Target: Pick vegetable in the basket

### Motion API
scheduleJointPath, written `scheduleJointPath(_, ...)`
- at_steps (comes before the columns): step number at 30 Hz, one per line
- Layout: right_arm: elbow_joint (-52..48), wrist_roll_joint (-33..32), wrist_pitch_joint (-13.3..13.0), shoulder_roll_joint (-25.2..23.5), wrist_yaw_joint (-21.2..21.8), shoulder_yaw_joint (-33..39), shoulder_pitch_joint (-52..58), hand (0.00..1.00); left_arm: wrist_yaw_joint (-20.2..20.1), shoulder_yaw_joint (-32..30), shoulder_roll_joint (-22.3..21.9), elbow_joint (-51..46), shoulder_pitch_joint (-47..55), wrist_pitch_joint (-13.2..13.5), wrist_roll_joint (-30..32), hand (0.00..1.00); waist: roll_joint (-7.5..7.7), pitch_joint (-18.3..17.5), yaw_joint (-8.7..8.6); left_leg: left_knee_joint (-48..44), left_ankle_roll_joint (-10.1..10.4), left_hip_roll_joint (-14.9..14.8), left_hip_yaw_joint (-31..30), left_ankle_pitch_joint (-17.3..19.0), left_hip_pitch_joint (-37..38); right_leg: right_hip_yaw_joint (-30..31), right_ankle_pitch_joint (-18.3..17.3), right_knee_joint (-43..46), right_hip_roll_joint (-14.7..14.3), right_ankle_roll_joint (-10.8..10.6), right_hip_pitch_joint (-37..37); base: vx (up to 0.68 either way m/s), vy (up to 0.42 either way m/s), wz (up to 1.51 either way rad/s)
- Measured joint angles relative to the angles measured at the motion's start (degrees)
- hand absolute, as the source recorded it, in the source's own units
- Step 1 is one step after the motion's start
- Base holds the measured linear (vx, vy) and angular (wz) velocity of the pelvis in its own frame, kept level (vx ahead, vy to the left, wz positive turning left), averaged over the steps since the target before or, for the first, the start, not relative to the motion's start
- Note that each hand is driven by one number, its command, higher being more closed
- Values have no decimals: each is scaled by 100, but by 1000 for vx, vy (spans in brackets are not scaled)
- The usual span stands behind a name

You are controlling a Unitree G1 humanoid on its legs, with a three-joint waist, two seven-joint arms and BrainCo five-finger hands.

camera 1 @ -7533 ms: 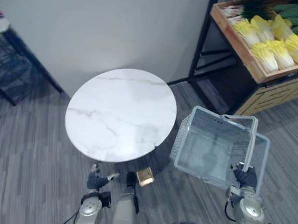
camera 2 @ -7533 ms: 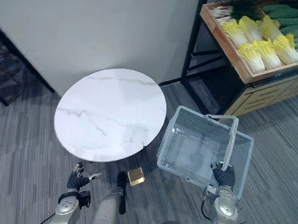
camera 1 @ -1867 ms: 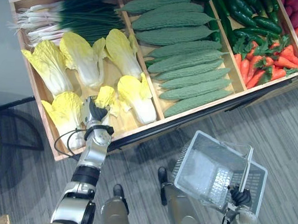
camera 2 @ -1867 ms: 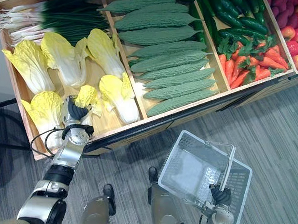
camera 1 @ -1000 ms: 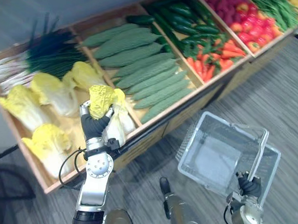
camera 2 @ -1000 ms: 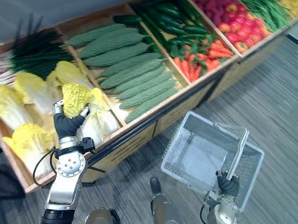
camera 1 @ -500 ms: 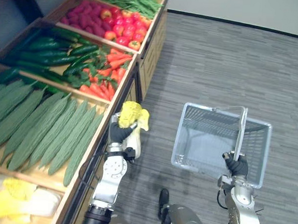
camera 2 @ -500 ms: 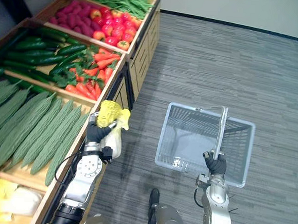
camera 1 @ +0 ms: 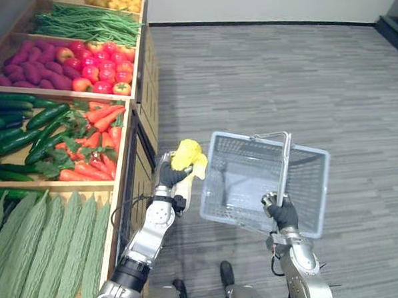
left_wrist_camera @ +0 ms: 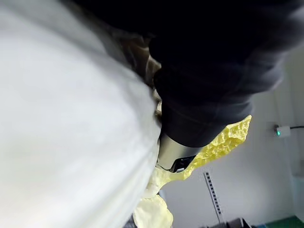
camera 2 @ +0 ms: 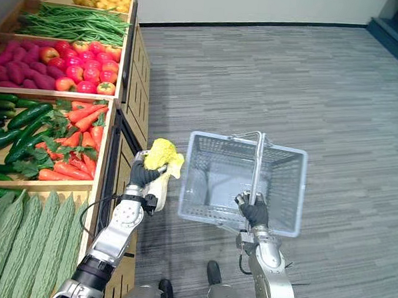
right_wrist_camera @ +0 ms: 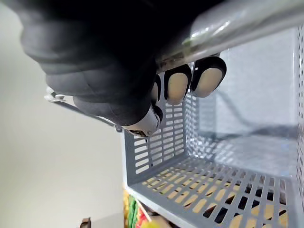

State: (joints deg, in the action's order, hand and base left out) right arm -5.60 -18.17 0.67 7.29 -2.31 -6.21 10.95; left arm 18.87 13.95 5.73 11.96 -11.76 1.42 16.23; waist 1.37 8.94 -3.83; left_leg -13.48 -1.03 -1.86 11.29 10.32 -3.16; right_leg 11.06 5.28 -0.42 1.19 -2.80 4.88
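My left hand [camera 1: 167,177] is shut on a napa cabbage [camera 1: 188,158] with yellow frilly leaves and a white stalk, held upright just left of the basket's near left wall. In the left wrist view the white stalk [left_wrist_camera: 61,123] lies against the hand's dark cover [left_wrist_camera: 213,71], with a yellow leaf [left_wrist_camera: 223,141] past it. The grey plastic mesh basket [camera 1: 214,183] hangs empty over the floor. My right hand [camera 1: 282,211] is shut on its handle [camera 1: 284,163]. The right wrist view shows fingers [right_wrist_camera: 179,86] curled round the handle [right_wrist_camera: 247,21].
A wooden produce stand runs along the left with bitter gourds [camera 1: 40,241], carrots [camera 1: 92,150], cucumbers [camera 1: 16,129], red fruit [camera 1: 70,62] and green beans [camera 1: 85,23]. Its front edge [camera 1: 118,205] is beside my left arm. Grey carpet [camera 1: 309,81] stretches to the right.
The camera has swung right along the stand. The cabbage, lifted out of its crate, has come away from the shelf and now sits close to the basket's left wall.
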Motion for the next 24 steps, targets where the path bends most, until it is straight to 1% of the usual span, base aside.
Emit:
scheduleJointPath(1, 0, -42, 4, 0, 0, -25, 9, 100, -3, 2, 24, 10, -15, 0, 29, 100, 27, -3, 3, 19, -1, 1, 0, 0, 10, 2, 0, 0, 1, 0, 2, 18, 43, -4)
scheduleJointPath(3, -5, -150, 4, -4, 16, -113, 10, 100, -19, 12, 155, 352, -130, -8, 47, 100, 149, -39, 2, 79, -20, 12, 15, -13, 26, 30, 0, -1, 1, 0, 29, -4, 26, -6)
scheduleJointPath(6, -9, -179, 4, 28, 37, -239, 14, 100, -52, 74, 238, 809, -155, -114, 49, 100, 243, -88, -36, 125, -37, 31, 41, -23, 28, 67, 0, -17, 9, 0, 54, -8, 16, -5)
scheduleJointPath(10, -35, -555, 4, 173, 135, -542, 13, 100, -144, 224, 237, 1184, -363, -120, 51, 100, 250, -90, -56, 158, -66, 82, 42, -41, 15, 77, 17, -80, 85, -25, 53, -18, 35, 0)
scheduleJointPath(15, -37, -1020, 4, 232, 207, -873, 13, 100, -145, 245, 256, 1573, -661, -125, 100, 100, 261, -84, -98, 164, -67, 95, 43, -41, 13, 79, 17, -87, 94, -25, 54, 0, 0, 0)
scheduleJointPath(17, -38, -1199, 3, 293, 304, -1079, 7, 100, -145, 343, 325, 1699, -783, -132, 265, 100, 268, -82, -120, 169, -67, 95, 42, -41, 1, 78, 17, -90, 97, -25, 66, 0, 0, 0)
scheduleJointPath(18, -40, -1223, 2, 310, 370, -1143, 3, 100, -144, 366, 343, 1699, -789, -134, 326, 100, 268, -82, -134, 171, -67, 95, 43, -41, -2, 79, 18, -90, 97, -25, 70, 0, 0, 0)
scheduleJointPath(20, -90, -1220, 2, 304, 390, -1338, -11, 100, -131, 437, 351, 1699, -793, -230, 729, 100, 270, -82, -165, 193, -68, 95, 73, -42, -6, 105, 18, -89, 96, -25, 97, -3, 6, -6)
scheduleJointPath(22, -89, -1162, 2, 306, 364, -1400, -8, 100, -109, 465, 340, 1698, -793, -298, 912, 100, 270, -82, -168, 228, -86, 102, 105, -54, -5, 137, 18, -87, 97, -25, 123, -6, 5, -7)
scheduleJointPath(24, -89, -966, 2, 263, 314, -1381, -7, 100, -84, 464, 332, 1677, -793, -346, 938, 100, 271, -81, -177, 258, -93, 109, 112, -65, -1, 142, 19, -88, 101, -25, 133, -3, 2, -2)
